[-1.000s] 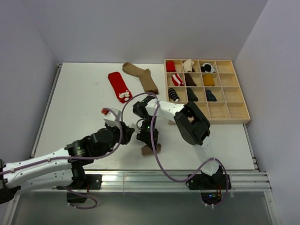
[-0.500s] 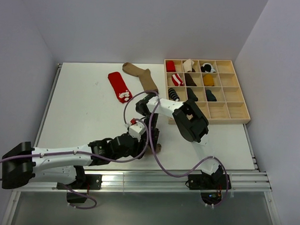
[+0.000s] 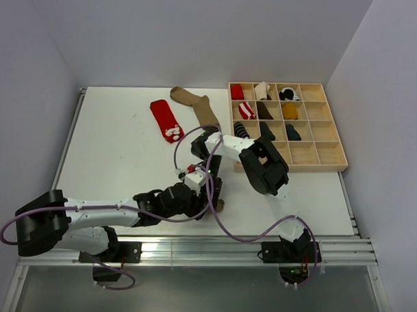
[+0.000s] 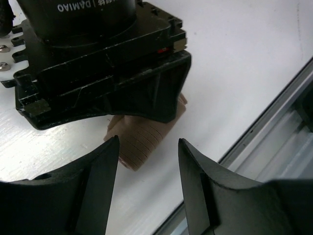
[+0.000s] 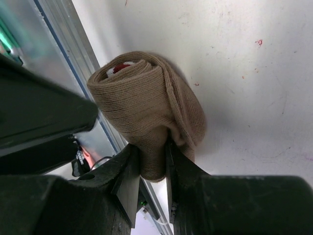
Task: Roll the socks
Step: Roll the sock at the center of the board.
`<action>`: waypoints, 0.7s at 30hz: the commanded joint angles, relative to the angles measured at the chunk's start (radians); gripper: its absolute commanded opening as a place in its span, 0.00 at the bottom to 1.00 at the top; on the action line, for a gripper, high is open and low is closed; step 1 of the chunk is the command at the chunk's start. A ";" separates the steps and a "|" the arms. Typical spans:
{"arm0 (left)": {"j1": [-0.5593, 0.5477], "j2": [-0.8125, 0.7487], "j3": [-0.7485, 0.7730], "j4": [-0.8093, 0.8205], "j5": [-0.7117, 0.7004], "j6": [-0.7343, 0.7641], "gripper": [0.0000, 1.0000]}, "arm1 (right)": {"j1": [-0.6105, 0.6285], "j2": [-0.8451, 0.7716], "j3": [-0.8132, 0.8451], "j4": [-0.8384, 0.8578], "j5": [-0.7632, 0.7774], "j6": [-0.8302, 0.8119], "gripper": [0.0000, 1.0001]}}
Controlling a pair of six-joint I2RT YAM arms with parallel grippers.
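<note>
Your right hand (image 5: 152,161) pinches the rolled tan sock (image 5: 146,100) tight on the table (image 5: 234,73), and your left hand (image 4: 146,149) is half open right beside it, so slide that hand slowly around the sock and squeeze gently so it does not unroll.

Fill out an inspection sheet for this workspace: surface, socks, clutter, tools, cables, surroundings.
Surface: white table, a few small red specks.
Job's things: tan roll at the near edge. Red sock and brown sock lie flat at the far side. Tray holds nine rolls, and its right column and near row are empty.
Clutter: nothing seen.
Grippers: right tool shut on the tan roll. Left tool open, a tip on either side of the roll, contact unclear.
Cables: purple cables loop over the table to both wrists.
Surroundings: plain walls, metal rail along the near edge.
</note>
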State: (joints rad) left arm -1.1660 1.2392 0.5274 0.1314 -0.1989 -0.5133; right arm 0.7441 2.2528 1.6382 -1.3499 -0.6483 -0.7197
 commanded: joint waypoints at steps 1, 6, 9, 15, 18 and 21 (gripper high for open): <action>0.022 0.034 -0.013 0.077 0.041 0.033 0.57 | -0.018 0.070 0.005 0.140 0.121 -0.057 0.23; 0.048 0.049 -0.039 0.123 0.056 0.033 0.58 | -0.032 0.082 0.011 0.127 0.108 -0.060 0.23; 0.066 0.060 -0.043 0.137 0.076 0.033 0.58 | -0.037 0.091 0.014 0.123 0.105 -0.063 0.23; 0.092 0.095 -0.056 0.174 0.115 0.012 0.57 | -0.046 0.102 0.023 0.120 0.099 -0.063 0.24; 0.106 0.112 -0.061 0.189 0.141 -0.008 0.55 | -0.048 0.103 0.025 0.127 0.096 -0.058 0.24; 0.112 0.144 -0.055 0.192 0.156 -0.025 0.50 | -0.049 0.108 0.023 0.130 0.091 -0.053 0.25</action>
State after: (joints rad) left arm -1.0622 1.3552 0.4713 0.2756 -0.0803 -0.5167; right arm 0.7090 2.2951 1.6630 -1.3880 -0.7059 -0.7254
